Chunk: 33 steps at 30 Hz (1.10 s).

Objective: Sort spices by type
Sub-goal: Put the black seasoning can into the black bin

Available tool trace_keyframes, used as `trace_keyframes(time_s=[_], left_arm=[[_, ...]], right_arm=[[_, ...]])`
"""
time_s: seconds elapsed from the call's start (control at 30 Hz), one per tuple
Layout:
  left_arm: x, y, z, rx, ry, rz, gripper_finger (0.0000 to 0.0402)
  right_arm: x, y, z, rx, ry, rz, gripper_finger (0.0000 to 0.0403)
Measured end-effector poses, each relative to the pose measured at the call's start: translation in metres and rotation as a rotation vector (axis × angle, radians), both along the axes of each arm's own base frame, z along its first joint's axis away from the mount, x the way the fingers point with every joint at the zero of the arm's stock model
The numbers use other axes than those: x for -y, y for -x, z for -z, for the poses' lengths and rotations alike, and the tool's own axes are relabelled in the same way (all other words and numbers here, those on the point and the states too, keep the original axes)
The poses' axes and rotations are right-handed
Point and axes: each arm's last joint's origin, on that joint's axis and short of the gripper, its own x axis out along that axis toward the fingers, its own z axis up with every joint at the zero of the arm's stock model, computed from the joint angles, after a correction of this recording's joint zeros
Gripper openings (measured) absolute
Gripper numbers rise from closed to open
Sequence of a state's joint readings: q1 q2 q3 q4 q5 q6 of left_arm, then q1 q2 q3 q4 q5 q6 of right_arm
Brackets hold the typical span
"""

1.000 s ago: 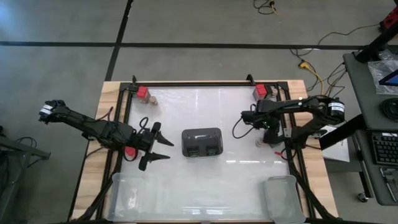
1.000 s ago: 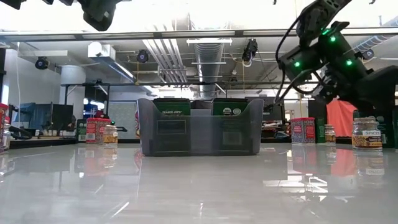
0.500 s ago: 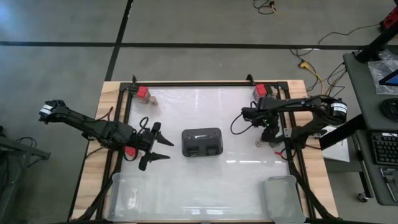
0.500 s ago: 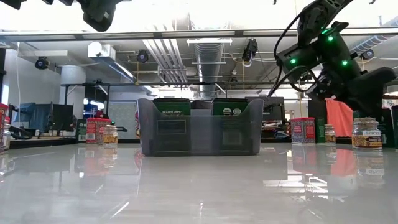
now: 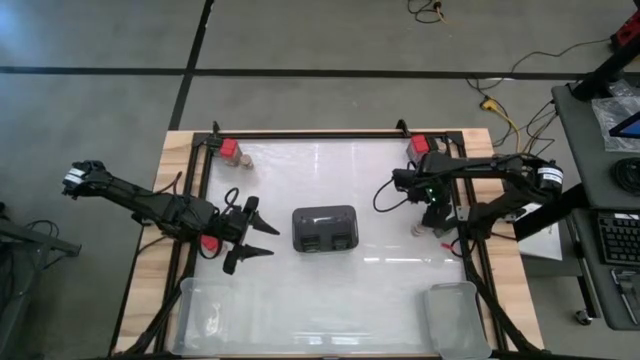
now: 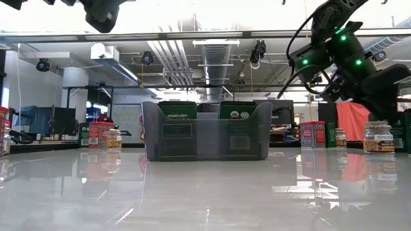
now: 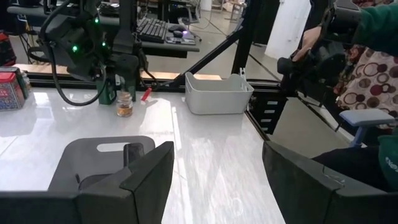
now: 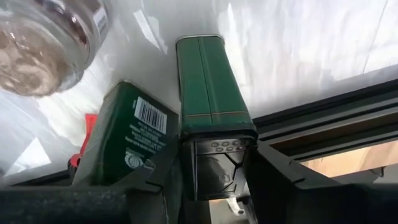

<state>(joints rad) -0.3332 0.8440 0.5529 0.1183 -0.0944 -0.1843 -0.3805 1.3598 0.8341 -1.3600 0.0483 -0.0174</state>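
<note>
— At the right edge of the bench [image 5: 320, 275], the right gripper [image 8: 214, 177] had just drawn its fingers in around a green tin [image 8: 208, 84].

— And the left gripper [image 5: 255, 240]?

— Unchanged, fingers apart, empty, beside the dark holder [image 5: 325, 229]. Sorting had barely begun.

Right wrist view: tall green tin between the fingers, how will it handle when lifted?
The tall green rectangular metal tin looks rigid, so it likely won't crush. Its smooth painted sides may slip in the right gripper, clamped near one end. Slender, it probably tips easily, perhaps onto the neighbouring green barcoded tin.
</note>
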Motion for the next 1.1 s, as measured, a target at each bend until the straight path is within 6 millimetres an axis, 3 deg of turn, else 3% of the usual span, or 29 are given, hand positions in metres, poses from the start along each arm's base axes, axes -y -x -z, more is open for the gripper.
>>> trace_keyframes(time_s=[0.37,0.6,0.83,1.1], left_arm=[[0.000,0.000,0.000,-0.003,-0.001,0.000,0.0230],[-0.001,0.002,0.002,-0.018,-0.038,0.006,0.0230],[-0.002,0.005,0.007,-0.075,-0.058,0.006,0.0230],[-0.012,0.029,0.014,-0.306,0.090,-0.117,0.0230]], right_arm=[[-0.001,-0.001,-0.006,0.060,0.016,-0.002,0.0124],[-0.007,-0.012,-0.039,0.160,0.082,0.018,0.0125],[-0.028,-0.067,-0.087,0.276,0.169,-0.095,0.0122],[-0.056,-0.131,-0.128,0.335,0.217,-0.236,0.0122]])
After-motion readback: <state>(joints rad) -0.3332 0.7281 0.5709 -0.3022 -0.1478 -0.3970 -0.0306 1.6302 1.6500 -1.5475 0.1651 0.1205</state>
